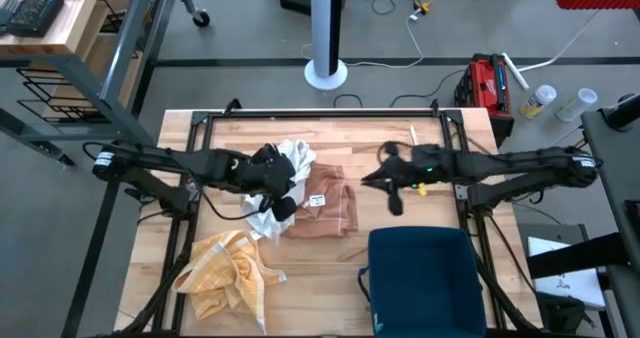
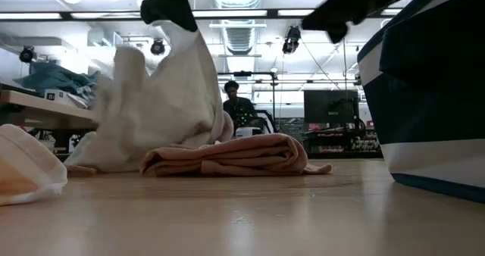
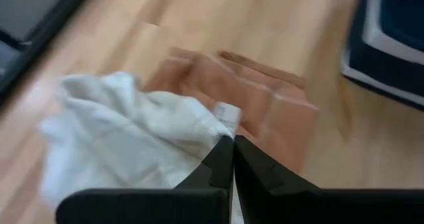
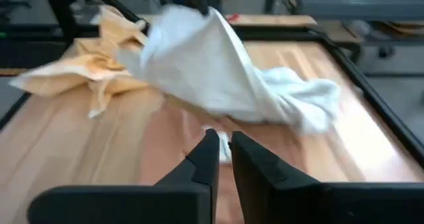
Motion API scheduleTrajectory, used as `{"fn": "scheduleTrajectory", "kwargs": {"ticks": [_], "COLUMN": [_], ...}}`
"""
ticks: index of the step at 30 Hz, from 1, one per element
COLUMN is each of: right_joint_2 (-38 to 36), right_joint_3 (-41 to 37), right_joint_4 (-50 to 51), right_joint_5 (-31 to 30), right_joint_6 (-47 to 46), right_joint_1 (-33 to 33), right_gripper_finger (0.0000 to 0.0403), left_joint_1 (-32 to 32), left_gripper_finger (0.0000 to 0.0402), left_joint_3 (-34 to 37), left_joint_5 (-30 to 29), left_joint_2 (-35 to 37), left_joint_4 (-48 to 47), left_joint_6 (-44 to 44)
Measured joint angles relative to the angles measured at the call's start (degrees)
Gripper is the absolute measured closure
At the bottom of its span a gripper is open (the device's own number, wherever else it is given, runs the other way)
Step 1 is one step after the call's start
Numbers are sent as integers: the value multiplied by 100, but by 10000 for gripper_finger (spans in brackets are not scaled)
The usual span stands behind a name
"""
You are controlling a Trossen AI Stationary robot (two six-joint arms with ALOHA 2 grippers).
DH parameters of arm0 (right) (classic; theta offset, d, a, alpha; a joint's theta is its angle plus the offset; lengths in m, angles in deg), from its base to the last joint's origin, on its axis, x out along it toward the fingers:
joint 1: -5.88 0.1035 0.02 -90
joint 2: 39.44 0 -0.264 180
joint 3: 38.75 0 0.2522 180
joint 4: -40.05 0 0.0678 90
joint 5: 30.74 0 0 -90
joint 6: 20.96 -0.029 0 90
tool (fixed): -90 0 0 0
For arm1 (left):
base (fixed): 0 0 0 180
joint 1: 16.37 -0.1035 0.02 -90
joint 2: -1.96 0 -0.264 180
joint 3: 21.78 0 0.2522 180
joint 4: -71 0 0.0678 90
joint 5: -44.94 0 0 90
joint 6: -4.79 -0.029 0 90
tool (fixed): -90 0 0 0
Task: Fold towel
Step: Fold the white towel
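Note:
A white towel (image 1: 292,161) hangs bunched from my left gripper (image 1: 283,200), which is shut on it above the table's middle. In the low view the towel (image 2: 163,97) drapes down to the wood beside a folded salmon towel (image 2: 235,154). That salmon towel (image 1: 325,210) lies flat on the table at the centre. My right gripper (image 4: 224,144) hovers over the salmon towel's right side and points toward the white towel (image 4: 212,65). Only a narrow gap shows between its fingers, and nothing is between them. My left gripper pinches a gathered part of the white towel (image 3: 218,124) between its two fingers, slanting down from above. I cannot tell whether it holds one layer or several. The towel hangs slack below the fingers, its lower end (image 2: 98,157) on the table beside the salmon towel.
A crumpled yellow towel (image 1: 225,270) lies near the front left. A dark blue bin (image 1: 425,278) stands at the front right. A black frame (image 1: 320,115) runs along the table's far edge. A person (image 2: 236,104) sits far behind the table.

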Motion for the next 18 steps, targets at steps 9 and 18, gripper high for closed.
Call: {"fn": "scheduleTrajectory", "kwargs": {"ticks": [9,18], "right_joint_2": [1799,2932], "right_joint_3": [897,2272], "right_joint_4": [-557,605], "right_joint_5": [-100,-646], "right_joint_6": [573,622], "right_joint_1": [538,759], "right_gripper_finger": [340,273], "left_joint_1": [387,623], "left_gripper_finger": [401,401], "left_joint_3": [235,260], "left_joint_5": [435,431], "left_joint_2": [-383,-504], "left_joint_4": [383,781], "left_joint_6": [-165,-145]}}
